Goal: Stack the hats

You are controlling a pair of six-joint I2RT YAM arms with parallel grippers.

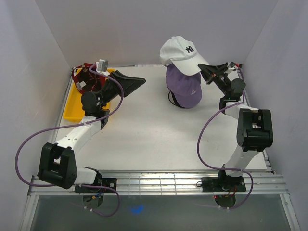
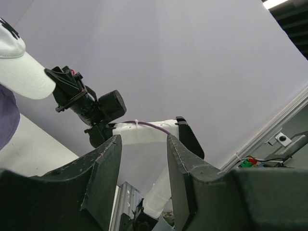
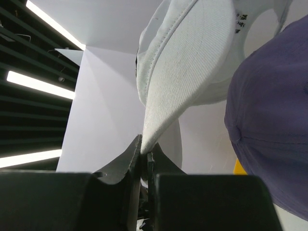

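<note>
My right gripper (image 1: 206, 68) is shut on the brim tip of the white hat (image 1: 179, 49), which hangs in the air above the lavender hat (image 1: 185, 86) at the back middle of the table. A black edge (image 1: 173, 99) shows under the lavender hat. In the right wrist view the white brim (image 3: 185, 77) runs down into the pinched gripper (image 3: 145, 153), with the lavender crown (image 3: 269, 134) to the right. The dark red hat (image 1: 84, 80) lies in the yellow tray (image 1: 72, 108). My left gripper (image 1: 138, 82) (image 2: 143, 144) stands open and empty, left of the stack.
The yellow tray sits along the left wall, under the left arm's wrist. White walls close in the table on three sides. The left wrist view looks across at the white brim (image 2: 26, 74) and the right arm (image 2: 96, 108).
</note>
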